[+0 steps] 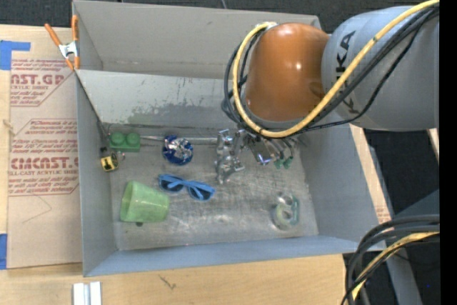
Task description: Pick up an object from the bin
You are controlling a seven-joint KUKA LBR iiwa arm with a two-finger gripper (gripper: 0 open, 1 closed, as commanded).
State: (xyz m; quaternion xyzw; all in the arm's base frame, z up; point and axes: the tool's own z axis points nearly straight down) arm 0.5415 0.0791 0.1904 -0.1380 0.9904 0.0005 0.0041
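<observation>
several loose things in bin [93,118]; fingers [227,153] beside blue sunglasses [187,187], open or closed unclear.

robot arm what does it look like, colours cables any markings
The arm has a rounded silver-grey casing with black lettering on its side. A glossy orange dome cover sits at the wrist, with yellow and black cables looped around it and running back along the arm. Below it is a small silvery metal gripper.

Left of the gripper [228,159] lie sunglasses [187,187], a ball [177,149], a cup [143,203] and a brick [124,141]; to its right, a pale ring [285,212].
</observation>
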